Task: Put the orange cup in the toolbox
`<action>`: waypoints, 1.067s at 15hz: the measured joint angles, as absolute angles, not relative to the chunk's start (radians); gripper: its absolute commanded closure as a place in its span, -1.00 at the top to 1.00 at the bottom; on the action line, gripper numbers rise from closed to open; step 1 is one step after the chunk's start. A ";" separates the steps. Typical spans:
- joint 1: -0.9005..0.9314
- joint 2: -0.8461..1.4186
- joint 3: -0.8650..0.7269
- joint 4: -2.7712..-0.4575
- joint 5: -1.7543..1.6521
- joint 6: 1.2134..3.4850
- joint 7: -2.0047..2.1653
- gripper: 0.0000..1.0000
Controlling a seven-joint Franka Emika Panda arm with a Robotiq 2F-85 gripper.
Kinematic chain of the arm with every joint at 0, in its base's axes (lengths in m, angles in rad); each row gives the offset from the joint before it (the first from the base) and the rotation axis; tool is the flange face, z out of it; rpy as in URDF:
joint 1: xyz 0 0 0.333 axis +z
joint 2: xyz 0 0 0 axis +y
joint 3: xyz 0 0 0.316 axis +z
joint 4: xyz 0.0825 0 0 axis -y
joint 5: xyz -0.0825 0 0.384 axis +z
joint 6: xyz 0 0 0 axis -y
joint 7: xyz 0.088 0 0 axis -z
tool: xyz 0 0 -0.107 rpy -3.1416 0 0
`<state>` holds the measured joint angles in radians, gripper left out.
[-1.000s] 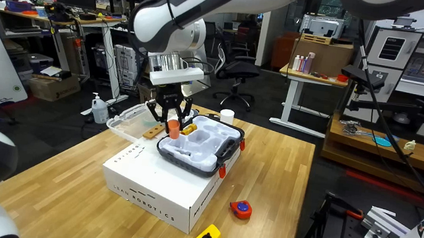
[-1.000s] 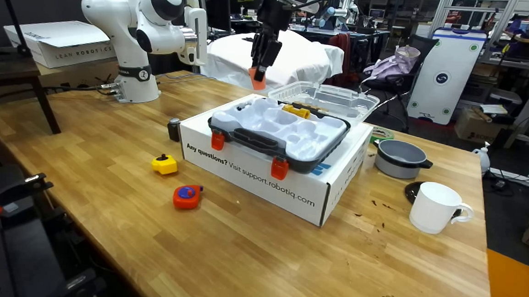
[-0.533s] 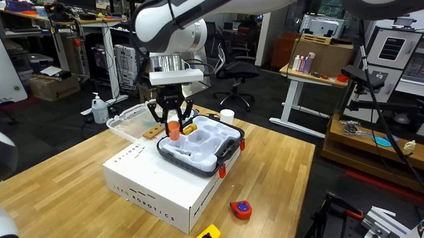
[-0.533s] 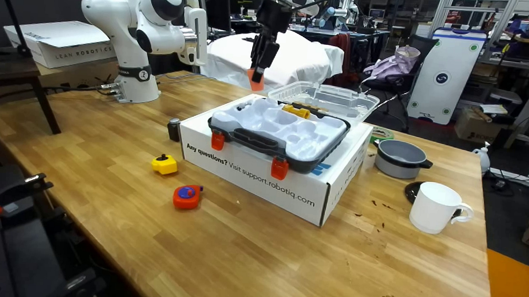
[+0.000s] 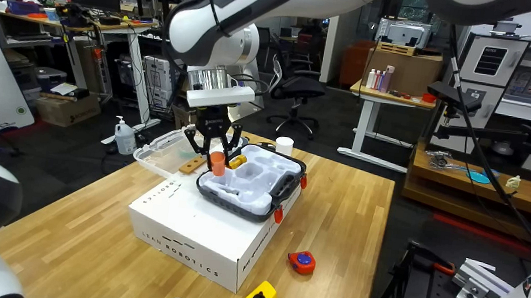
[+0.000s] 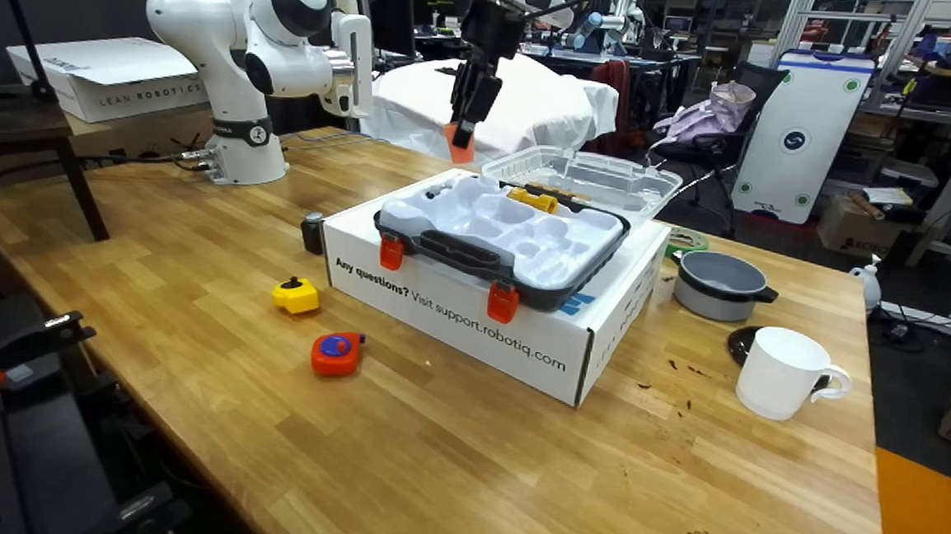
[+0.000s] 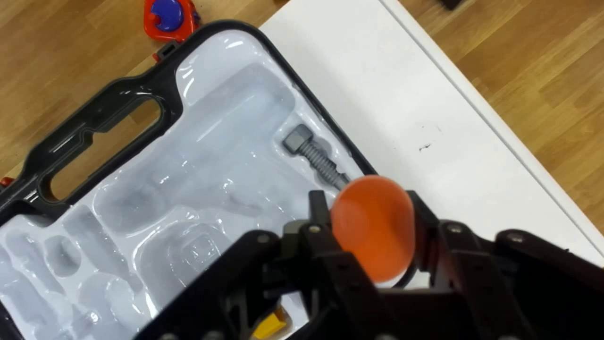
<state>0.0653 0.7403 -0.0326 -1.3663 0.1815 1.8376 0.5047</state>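
Wrist view: where is the small bright-orange plastic cup (image 7: 377, 243)?

Pinched by the black two-fingered gripper (image 7: 368, 205), apparently above the rim of the black-edged, white-lined toolbox (image 7: 231, 127); inward travel should precede release.

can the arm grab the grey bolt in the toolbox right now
Probably not: the hand is closed on the orange cup, so it has no free grip. Otherwise the way looks open: the grey bolt lies in the toolbox uncovered, apart from its tip, which the cup overlaps in the wrist view.

Gripper (image 6: 463, 132) holding orange cup (image 6: 460, 148), opened toolbox (image 6: 490, 231) on white box (image 6: 439, 318), white mug (image 6: 778, 376)
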 measured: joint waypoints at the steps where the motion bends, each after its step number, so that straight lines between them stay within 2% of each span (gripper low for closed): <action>1: 0.066 0.742 -0.033 -1.366 0.181 1.838 0.505 -0.67; 16: 0.041 0.862 -0.038 -1.283 0.201 1.847 0.523 -0.67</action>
<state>0.0407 0.8623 -0.0377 -1.2827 0.2006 1.8469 0.5227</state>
